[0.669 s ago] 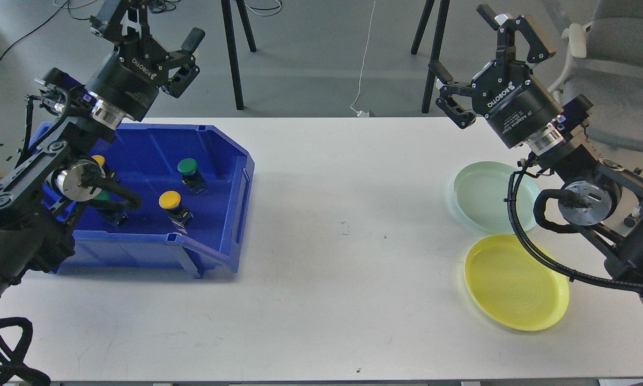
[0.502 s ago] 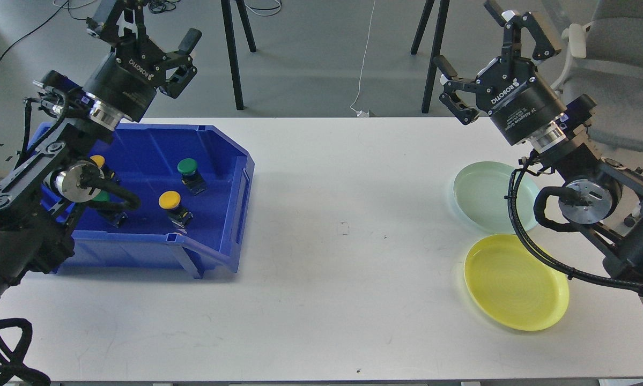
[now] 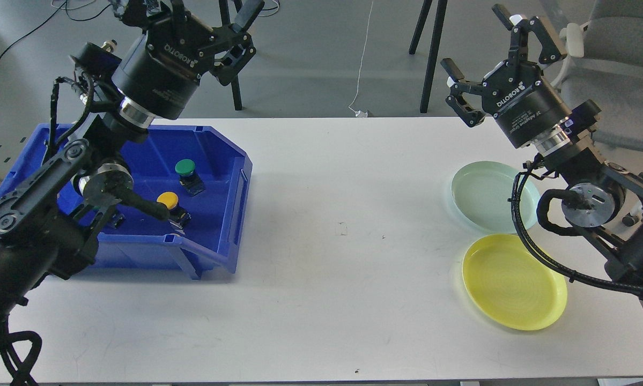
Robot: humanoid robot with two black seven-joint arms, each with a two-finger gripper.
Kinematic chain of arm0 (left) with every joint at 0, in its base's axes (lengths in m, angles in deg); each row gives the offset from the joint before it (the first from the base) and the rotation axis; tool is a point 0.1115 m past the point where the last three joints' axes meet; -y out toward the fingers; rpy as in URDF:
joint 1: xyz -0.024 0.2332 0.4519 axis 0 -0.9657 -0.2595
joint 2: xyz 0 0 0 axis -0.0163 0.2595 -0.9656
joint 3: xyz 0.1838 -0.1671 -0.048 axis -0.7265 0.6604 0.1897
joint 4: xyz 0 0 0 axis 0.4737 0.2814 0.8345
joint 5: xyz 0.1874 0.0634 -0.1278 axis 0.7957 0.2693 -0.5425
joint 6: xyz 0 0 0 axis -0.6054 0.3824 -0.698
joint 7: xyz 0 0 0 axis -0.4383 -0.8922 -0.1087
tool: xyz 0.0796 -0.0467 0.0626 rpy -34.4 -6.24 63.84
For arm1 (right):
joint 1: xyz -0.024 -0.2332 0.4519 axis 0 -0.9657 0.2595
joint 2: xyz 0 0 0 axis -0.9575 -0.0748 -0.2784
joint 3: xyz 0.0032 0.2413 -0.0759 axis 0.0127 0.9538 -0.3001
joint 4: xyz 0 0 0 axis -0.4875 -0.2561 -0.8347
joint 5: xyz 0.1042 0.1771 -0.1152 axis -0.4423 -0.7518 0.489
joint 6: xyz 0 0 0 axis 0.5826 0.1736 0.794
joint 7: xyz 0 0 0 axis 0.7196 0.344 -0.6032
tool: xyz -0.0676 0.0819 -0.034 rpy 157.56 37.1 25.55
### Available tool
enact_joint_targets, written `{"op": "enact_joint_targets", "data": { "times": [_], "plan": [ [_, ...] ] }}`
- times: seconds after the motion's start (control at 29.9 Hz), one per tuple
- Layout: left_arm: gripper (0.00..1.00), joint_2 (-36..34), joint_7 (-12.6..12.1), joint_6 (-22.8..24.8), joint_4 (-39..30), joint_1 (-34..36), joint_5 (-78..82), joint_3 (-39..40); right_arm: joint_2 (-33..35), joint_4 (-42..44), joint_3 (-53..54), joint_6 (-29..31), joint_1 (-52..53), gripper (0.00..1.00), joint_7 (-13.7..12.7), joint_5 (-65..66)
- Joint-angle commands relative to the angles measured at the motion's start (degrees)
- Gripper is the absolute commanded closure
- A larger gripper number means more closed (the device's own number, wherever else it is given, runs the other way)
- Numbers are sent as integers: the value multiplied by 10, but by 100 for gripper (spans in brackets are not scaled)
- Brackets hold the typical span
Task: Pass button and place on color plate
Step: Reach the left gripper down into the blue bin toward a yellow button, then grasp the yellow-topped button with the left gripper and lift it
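Note:
A blue bin (image 3: 214, 155) at the left holds a green button (image 3: 185, 168) and a yellow button (image 3: 167, 200) partly behind my left arm's cable. My left gripper (image 3: 192, 8) is open and empty, raised above the bin's far edge. A pale green plate (image 3: 482, 195) and a yellow plate (image 3: 514, 281) lie at the right. My right gripper (image 3: 501, 45) is open and empty, raised beyond the green plate.
The white table (image 3: 342, 257) stretches between bin and plates. Black tripod legs (image 3: 428, 53) stand on the floor behind it. A grey chair (image 3: 621, 75) is at the far right.

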State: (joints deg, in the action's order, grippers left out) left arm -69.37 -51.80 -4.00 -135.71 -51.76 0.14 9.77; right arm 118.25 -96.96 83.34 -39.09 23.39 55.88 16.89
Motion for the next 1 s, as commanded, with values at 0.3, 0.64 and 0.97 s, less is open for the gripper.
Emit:
{"op": "enact_joint_targets", "data": {
  "times": [0.3,0.64,0.97],
  "plan": [
    [0,-315,0,0,-36,341,350,-387,-16,28,2,0,-28,1,0,0],
    [1,-206,0,0,133,432,524,-690,-17,28,8,1,-47,1,0,0],
    [1,-152,0,0,207,354,526,-686,-16,28,13,1,-53,1,0,0]
  ]
}}
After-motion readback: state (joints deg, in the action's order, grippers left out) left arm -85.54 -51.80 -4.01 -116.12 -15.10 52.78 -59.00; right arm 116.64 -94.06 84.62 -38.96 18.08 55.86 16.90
